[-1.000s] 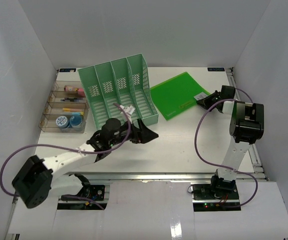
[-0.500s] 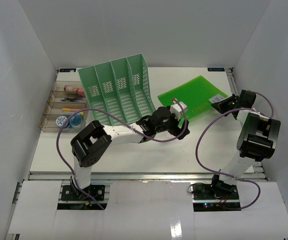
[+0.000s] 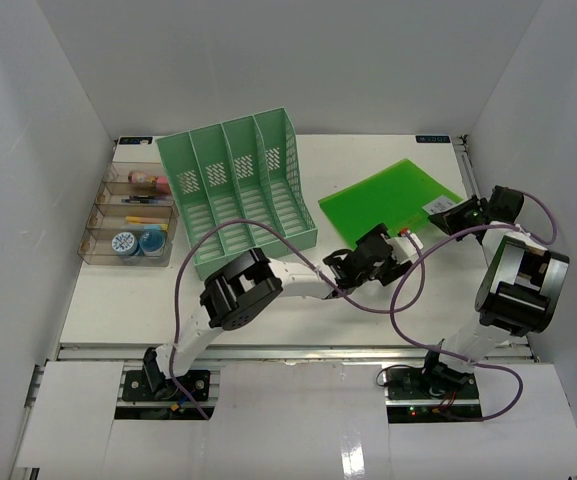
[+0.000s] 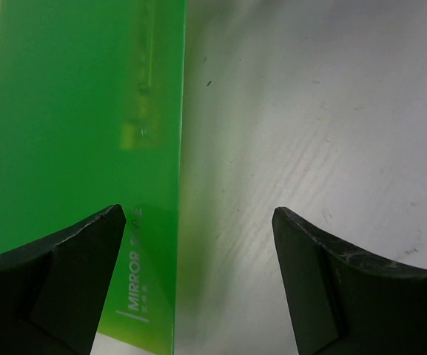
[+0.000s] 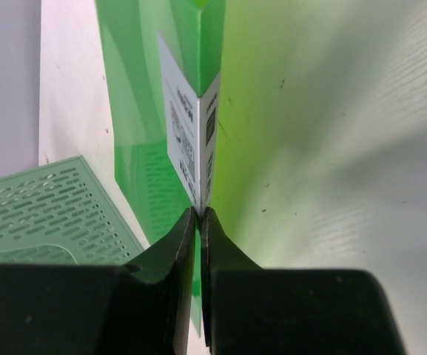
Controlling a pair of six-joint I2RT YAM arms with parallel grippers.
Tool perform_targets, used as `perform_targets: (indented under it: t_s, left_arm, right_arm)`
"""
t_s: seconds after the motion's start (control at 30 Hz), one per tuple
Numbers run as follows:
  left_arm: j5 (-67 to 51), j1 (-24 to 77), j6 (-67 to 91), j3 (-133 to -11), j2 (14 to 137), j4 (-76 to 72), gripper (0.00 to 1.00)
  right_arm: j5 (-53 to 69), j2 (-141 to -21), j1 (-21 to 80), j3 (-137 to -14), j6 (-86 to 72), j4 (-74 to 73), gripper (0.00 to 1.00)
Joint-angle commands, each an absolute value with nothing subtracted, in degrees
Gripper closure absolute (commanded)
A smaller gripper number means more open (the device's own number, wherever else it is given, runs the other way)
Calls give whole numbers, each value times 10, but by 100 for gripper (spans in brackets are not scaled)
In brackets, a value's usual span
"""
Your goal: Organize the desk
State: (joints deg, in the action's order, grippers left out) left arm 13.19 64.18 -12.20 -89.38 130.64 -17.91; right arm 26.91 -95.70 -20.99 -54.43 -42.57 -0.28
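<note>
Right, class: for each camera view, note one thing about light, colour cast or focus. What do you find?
Top view: even light, soft shadows on the desk. Left wrist view: the green folder tints the white surface beside it; the left tool shows dark with little detail. Right wrist view: same green glow, but the white label is in focus.

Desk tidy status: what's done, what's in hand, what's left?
Done: small items sit in the clear tray. In hand: right gripper is shut on the green folder at its labelled corner; left gripper is open over the folder's edge. Left: folder is not yet in the mint file rack, whose slots look empty.
</note>
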Motion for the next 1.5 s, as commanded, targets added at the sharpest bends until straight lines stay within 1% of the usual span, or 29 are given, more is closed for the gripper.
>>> perform_targets:
  t_s: [0.0,0.03,0.1,0.2,0.23,0.27,0.37,0.5,0.57,0.63,0.67,0.8,0.83,0.87,0.93,1.0,1.07,1.17,1.3,1.47]
  left_arm:
    - [262,650,-208,-946,1356,-209,11]
    - [265,650,-218,-955,1365,-212,14]
    - [303,650,-244,-981,1383,-220,28]
    - [340,650,-263,-997,1400,-238,58]
    - [351,650,-264,-998,1401,-241,74]
    - [357,650,-265,-1002,1402,-242,81]
    - [366,650,-271,-1010,1401,-238,92]
    - [362,650,-245,-994,1378,-238,98]
    - [348,649,-206,-979,1352,-224,100]
    - [328,644,-148,-968,1329,-202,100]
    - [297,635,-83,-962,1301,-184,100]
    - [203,602,65,-901,1227,-152,100]
    - [187,595,87,-887,1211,-156,100]
    - [174,588,104,-874,1197,-162,100]
    - [145,582,133,-847,1163,-178,100]
    - [121,575,148,-829,1128,-198,100]
    - [94,574,153,-816,1103,-212,100]
    - [71,573,154,-806,1068,-226,100]
    - [74,573,148,-783,1012,-232,100]
    - [95,573,125,-721,923,-241,100]
  right_arm:
    - [307,-926,-213,-532,-421,-25,92]
    - [308,-922,-213,-531,-420,-25,92]
    - [311,-909,-213,-528,-416,-34,92]
    - [318,-898,-214,-524,-413,-45,92]
    - [319,-892,-214,-522,-413,-47,92]
    - [321,-887,-214,-520,-413,-48,92]
    - [326,-872,-214,-518,-416,-56,92]
    - [345,-853,-214,-516,-409,-64,92]
    - [359,-839,-214,-519,-375,-63,76]
    - [383,-827,-214,-523,-334,-63,57]
    - [408,-820,-214,-530,-302,-65,47]
    - [514,-786,-224,-530,-175,-71,6]
    - [550,-780,-226,-529,-141,-79,5]
    - [586,-773,-229,-528,-101,-89,7]
    - [610,-751,-229,-528,-31,-129,10]
    - [633,-727,-229,-532,43,-173,10]
    - [630,-680,-229,-533,89,-206,10]
    - [616,-621,-229,-526,123,-213,10]
    - [613,-566,-230,-522,140,-218,10]
    - [616,-558,-230,-520,131,-217,10]
